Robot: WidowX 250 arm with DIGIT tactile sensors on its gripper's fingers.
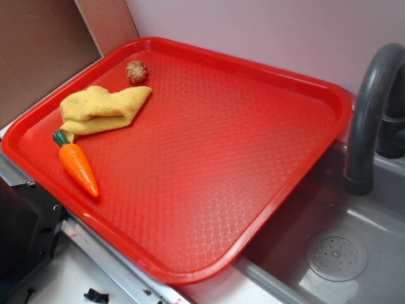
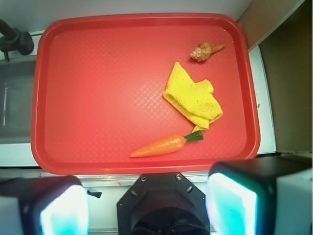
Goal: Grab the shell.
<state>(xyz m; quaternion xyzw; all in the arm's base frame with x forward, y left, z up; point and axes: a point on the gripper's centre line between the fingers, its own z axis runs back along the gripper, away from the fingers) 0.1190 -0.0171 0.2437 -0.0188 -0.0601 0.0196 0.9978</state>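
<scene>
The shell (image 1: 137,71) is a small tan-brown bumpy lump lying at the far left corner of the red tray (image 1: 266,164). In the wrist view the shell (image 2: 205,51) shows as a spiral cone near the tray's upper right corner. My gripper (image 2: 146,208) is open and empty, high above the scene, with its blurred fingers (image 2: 230,203) at the bottom edge of the wrist view, over the robot base below the tray's near rim. The gripper does not show in the exterior view.
A crumpled yellow cloth (image 1: 104,109) lies just in front of the shell, and an orange toy carrot (image 1: 79,164) lies beside the cloth. A grey faucet (image 1: 370,107) and sink (image 1: 335,253) stand at the tray's right. The black robot base (image 2: 164,205) sits below the tray.
</scene>
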